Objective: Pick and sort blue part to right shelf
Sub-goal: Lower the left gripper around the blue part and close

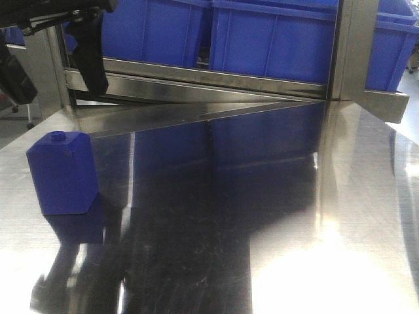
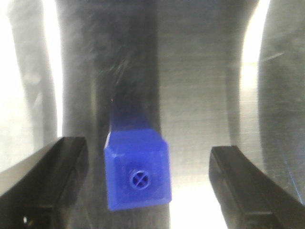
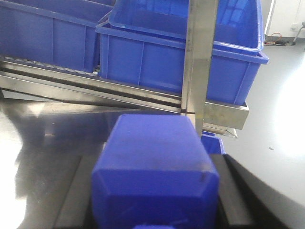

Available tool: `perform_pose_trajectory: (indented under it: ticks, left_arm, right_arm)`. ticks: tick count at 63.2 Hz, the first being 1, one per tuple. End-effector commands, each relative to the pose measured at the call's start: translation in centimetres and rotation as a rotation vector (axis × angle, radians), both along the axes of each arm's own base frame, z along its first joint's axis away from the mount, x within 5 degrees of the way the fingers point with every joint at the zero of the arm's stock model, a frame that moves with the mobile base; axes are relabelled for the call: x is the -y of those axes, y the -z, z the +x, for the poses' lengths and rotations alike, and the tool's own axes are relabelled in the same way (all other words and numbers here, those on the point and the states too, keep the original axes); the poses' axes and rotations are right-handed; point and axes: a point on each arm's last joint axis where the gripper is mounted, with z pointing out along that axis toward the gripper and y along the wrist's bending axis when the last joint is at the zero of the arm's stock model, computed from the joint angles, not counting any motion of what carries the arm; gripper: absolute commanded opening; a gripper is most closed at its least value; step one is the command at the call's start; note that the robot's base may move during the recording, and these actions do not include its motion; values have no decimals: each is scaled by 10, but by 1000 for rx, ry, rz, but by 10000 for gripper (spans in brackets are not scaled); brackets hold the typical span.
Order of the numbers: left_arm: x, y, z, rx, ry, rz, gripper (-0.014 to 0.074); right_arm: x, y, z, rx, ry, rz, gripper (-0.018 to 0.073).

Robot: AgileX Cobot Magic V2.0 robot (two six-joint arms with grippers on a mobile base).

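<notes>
Right gripper: dark fingers lie against both flanks of the solid-blue bottle-shaped block with sloped shoulders. Judged clenched on it. This is a blue part. It fills the lower middle of the right wrist view, cap end toward the camera and almost cut off by the frame edge. Cannot tell whether it is lifted off the surface or resting on it.

Left gripper: jaws released, set wide apart. Seen from above, the squatter blue block with a tiny round knob sits between them, touching neither. That block stands upright near the left side of the polished steel table.

Ahead of the held part is the stainless-steel frame rack, the right shelf. Its flat front rail carries large open blue plastic bins. A steel upright post stands directly in line with the part.

Risks, as judgement:
- A straight advance would drive the part into the post or the front rail. Cause: present heading, and the part sits lower than the bin rim.
- The part could slip or twist in the grip. Cause: smooth flat faces and a bulky body.
- The part may land on the rail instead of in a bin if let go before it clears the rim.
- If the left jaws close, they take the wrong block.
</notes>
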Motion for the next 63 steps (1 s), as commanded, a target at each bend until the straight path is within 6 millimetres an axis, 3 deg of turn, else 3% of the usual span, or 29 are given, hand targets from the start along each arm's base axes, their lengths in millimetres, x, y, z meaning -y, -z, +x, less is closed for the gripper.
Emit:
perform_pose_trajectory:
  ticks: [1, 31, 51, 63]
  left_arm:
    - [1, -18, -2, 31, -22, -27, 578]
    - [4, -8, -2, -51, -117, -34, 578]
    - [20, 9, -2, -100, -67, 21, 578]
    - [19, 18, 2, -120, -64, 75, 578]
  right_arm:
    - [1, -18, -1, 110, 7, 7, 465]
    - [1, -18, -1, 110, 7, 7, 465]
    - [1, -18, -1, 110, 7, 7, 465]
    - [1, -18, -1, 110, 7, 7, 465]
